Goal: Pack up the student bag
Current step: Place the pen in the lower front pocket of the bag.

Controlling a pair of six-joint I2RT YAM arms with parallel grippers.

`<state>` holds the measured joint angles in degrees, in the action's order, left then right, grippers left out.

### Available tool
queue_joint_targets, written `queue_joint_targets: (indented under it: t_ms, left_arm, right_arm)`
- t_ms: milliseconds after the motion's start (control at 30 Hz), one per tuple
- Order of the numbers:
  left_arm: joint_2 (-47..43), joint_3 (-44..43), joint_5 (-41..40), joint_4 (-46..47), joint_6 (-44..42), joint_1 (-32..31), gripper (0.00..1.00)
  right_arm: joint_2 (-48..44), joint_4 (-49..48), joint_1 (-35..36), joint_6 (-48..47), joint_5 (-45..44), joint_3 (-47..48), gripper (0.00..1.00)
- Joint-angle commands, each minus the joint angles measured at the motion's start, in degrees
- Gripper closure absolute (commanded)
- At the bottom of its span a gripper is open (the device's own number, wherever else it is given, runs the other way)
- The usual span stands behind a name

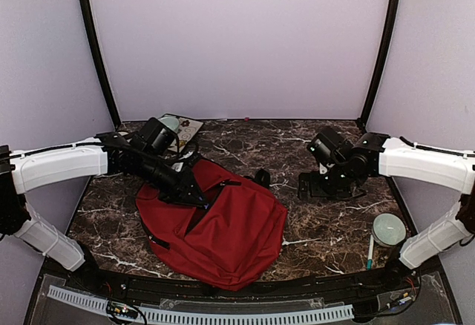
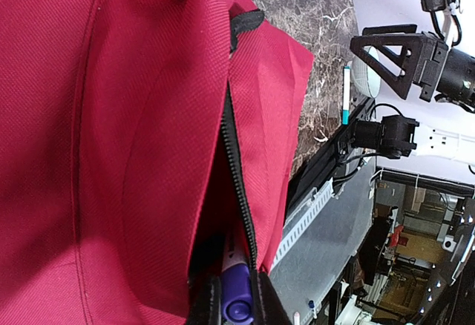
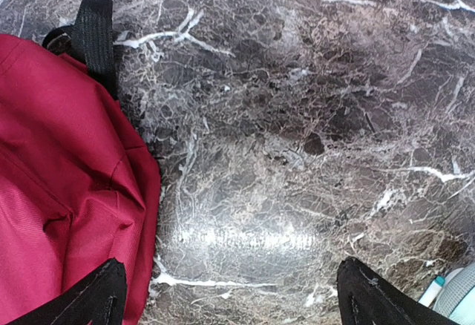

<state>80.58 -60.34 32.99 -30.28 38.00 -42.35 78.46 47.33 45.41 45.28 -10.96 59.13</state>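
Note:
The dark-red student bag (image 1: pixel 223 228) lies flat at the table's middle front, its black zipper open. My left gripper (image 1: pixel 194 191) is at the bag's open zipper, shut on a purple marker (image 2: pixel 236 288) whose far end is inside the zipper opening (image 2: pixel 234 162). The bag also fills the left and middle of the left wrist view (image 2: pixel 111 139). My right gripper (image 1: pixel 326 188) is open and empty, low over bare table to the right of the bag. In the right wrist view the bag's edge (image 3: pixel 67 191) and a black strap (image 3: pixel 95 32) lie at the left.
A pale green round lid or tape roll (image 1: pixel 389 229) and a teal-tipped pen (image 1: pixel 369 251) lie at the front right. A booklet with round shapes (image 1: pixel 182 128) lies at the back left behind the left arm. Dark marble table (image 1: pixel 312 154).

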Motion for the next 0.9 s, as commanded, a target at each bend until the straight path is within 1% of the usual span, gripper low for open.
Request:
queue_joint_targets:
  t_ms: [0, 100, 200, 300, 400, 500, 600, 667, 733, 867]
  left_arm:
    - [-0.1, 0.9, 2.1, 0.8, -0.8, -0.7, 0.97]
    - [-0.3, 1.2, 2.2, 0.6, -1.1, -0.9, 0.96]
    - [-1.1, 2.0, 2.3, 0.5, -1.4, -1.0, 0.90]
    - [-1.8, 2.2, 2.2, -0.6, -2.4, -1.0, 0.76]
    - [-2.9, 2.1, 1.6, -1.9, -3.4, -1.0, 0.57]
    - [-4.2, 2.2, 0.7, -2.5, -4.0, -0.9, 0.42]
    - [-5.2, 1.7, -0.1, -3.6, -5.3, -0.9, 0.30]
    - [-5.4, 0.8, -0.7, -4.9, -6.9, -0.9, 0.25]
    - [-5.4, -0.4, -1.1, -7.0, -8.7, -0.9, 0.22]
    - [-5.4, -3.4, -4.1, -11.7, -12.6, -0.9, 0.18]
  right_arm:
    - [0.0, 1.4, -0.6, 1.2, 2.3, 1.0, 0.00]
    - [-0.5, 1.7, -0.7, 2.6, 4.0, 0.2, 0.00]
    - [-0.9, 2.3, -0.7, 4.2, 5.6, -0.8, 0.00]
    - [-1.5, 3.6, -0.7, 5.1, 6.2, -0.9, 0.00]
    - [-2.0, 6.1, -0.7, 6.2, 5.1, -0.5, 0.00]
    - [-2.2, 8.9, -0.8, 9.4, 3.6, -1.0, 0.00]
    - [-2.1, 9.8, -0.9, 11.9, 6.0, -2.3, 0.00]
    - [-2.2, 10.3, -0.9, 13.5, 8.8, -3.7, 0.00]
    - [-2.8, 11.7, -0.9, 15.6, 9.4, -4.8, 0.00]
    - [-5.3, 18.9, -0.9, 21.9, 6.9, -5.8, 0.00]
